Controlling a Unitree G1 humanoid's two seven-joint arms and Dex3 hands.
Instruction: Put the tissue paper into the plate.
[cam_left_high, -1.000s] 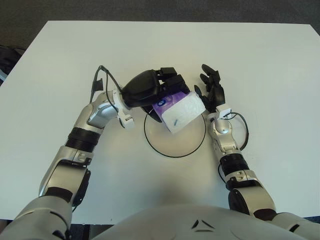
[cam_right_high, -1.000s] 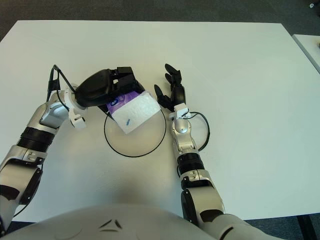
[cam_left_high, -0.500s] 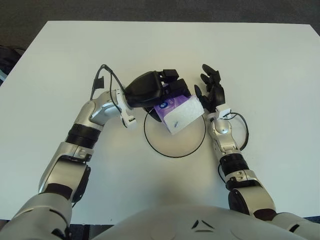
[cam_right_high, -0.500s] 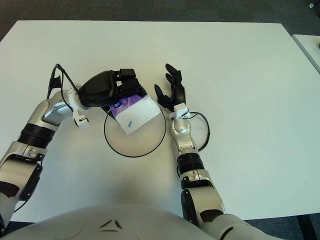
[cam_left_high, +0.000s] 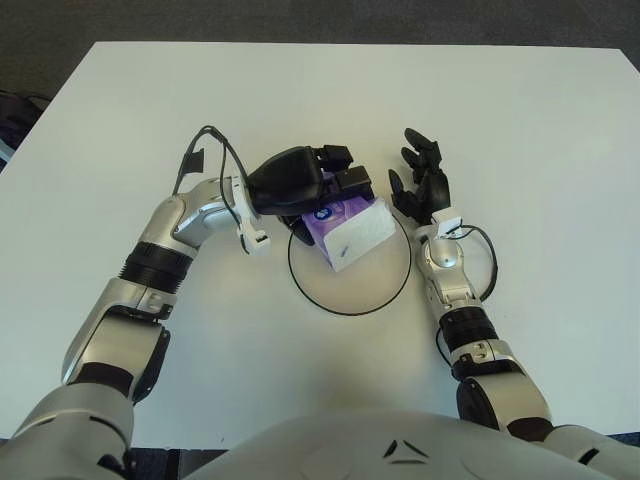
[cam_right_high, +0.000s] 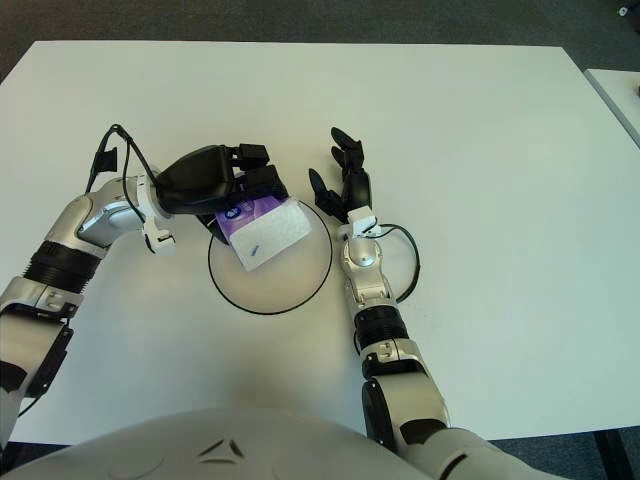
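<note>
A white plate with a thin black rim (cam_left_high: 350, 290) lies on the white table just in front of me. My left hand (cam_left_high: 330, 185) hovers over the plate's far left edge, shut on a tissue pack (cam_left_high: 352, 228) with a purple end and a white wrapper. The pack tilts down toward the plate's inside, and whether it touches the plate I cannot tell. My right hand (cam_left_high: 422, 185) is beside the plate's far right edge, its black fingers spread and holding nothing.
The white table (cam_left_high: 520, 120) reaches to dark floor at the far edge and both sides. Black cables loop at my left wrist (cam_left_high: 200, 160) and right wrist (cam_left_high: 480, 260).
My left hand has drawn back to the left and lowered, taking the tissue pack down closer to the plate. The right hand has not moved.
</note>
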